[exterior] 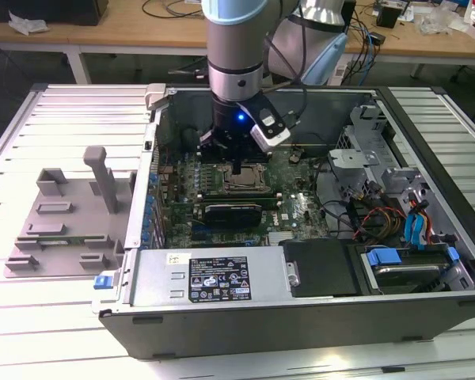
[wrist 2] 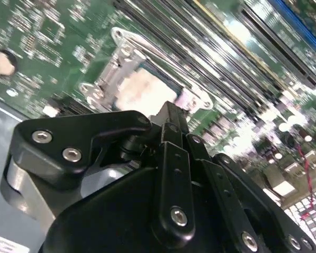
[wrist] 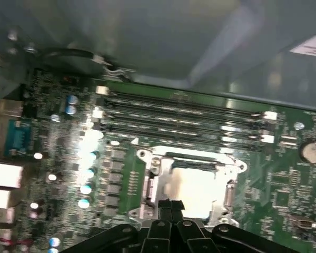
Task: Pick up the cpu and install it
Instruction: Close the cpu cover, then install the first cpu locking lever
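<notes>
Cpu [wrist: 192, 184] lies just beneath the end effector [wrist: 171, 204], whose fingers are drawn together with nothing between them. The chip rests flat in the socket frame [wrist: 152, 174] on the green motherboard [exterior: 301, 210], inside the open computer case [exterior: 427, 182]. A grey tray [exterior: 59, 222] sits on the surface [exterior: 39, 324] at the exterior view's left.

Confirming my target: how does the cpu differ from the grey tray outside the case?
The cpu is a small shiny silver square; the grey tray is large, matte plastic with upright posts. The cpu lies in the socket inside the case; the tray sits on the table at the exterior view's left. Both lie flat.
</notes>
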You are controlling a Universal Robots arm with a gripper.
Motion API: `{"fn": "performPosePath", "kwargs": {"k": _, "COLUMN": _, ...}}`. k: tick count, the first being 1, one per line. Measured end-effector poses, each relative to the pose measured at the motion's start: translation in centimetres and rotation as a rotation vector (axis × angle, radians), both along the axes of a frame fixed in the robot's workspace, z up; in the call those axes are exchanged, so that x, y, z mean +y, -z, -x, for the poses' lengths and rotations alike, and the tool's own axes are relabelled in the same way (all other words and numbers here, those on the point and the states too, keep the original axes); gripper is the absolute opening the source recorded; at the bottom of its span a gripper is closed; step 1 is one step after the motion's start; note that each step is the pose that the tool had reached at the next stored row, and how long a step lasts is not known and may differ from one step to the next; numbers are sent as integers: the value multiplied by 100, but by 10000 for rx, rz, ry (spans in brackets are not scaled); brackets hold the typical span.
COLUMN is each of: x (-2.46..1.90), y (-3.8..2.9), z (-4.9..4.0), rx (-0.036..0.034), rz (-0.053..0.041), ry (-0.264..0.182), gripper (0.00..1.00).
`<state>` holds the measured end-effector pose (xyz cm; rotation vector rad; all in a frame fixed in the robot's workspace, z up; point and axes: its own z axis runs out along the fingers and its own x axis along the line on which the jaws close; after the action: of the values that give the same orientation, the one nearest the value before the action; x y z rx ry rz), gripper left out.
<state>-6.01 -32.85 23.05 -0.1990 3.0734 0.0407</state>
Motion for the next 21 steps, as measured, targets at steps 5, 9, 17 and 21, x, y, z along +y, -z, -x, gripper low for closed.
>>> {"fn": "performPosePath", "kwargs": {"k": 5, "x": 0, "y": 6, "z": -134, "rx": 0, "rz": 1, "ry": 578, "gripper": 11}}
{"fn": "performPosePath", "kwargs": {"k": 9, "x": 5, "y": -99, "z": -133, "rx": 0, "rz": 0, "ry": 823, "gripper": 11}}
{"fn": "performPosePath", "kwargs": {"k": 17, "x": 4, "y": -105, "z": -133, "rx": 0, "rz": 1, "ry": 824, "gripper": 11}}
{"fn": "performPosePath", "kwargs": {"k": 21, "x": 4, "y": -109, "z": -133, "rx": 0, "rz": 1, "ry": 824, "gripper": 11}}
